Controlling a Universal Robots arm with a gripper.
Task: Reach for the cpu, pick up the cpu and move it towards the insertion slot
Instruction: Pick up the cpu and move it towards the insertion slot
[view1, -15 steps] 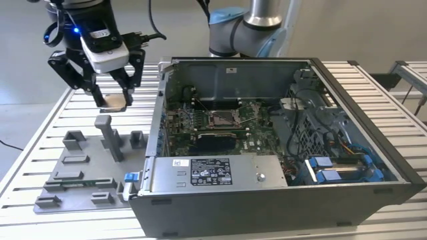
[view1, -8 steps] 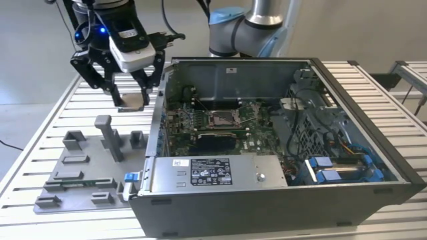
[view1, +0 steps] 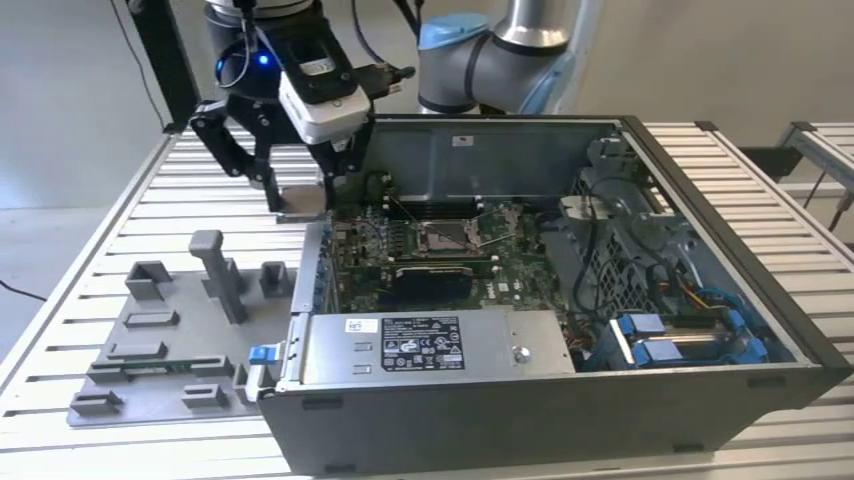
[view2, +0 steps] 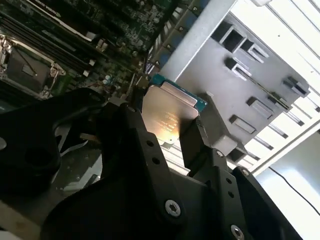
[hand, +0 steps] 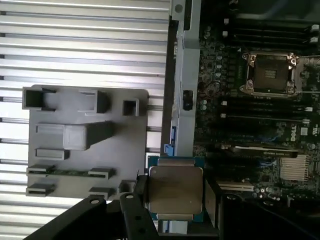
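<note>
cpu (hand: 175, 192) pinched tight between the fingers of the tool (hand: 174, 199), up off the desk (view1: 147, 215) and hanging right over the side wall of the computer case (view1: 534, 400). Not at the insertion slot (hand: 270, 74) yet, well apart from it across the green board, grey fixture (hand: 85, 140) off on the other side.

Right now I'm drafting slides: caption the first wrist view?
End effector grips the cpu by the computer case wall, away from the insertion slot.
</note>
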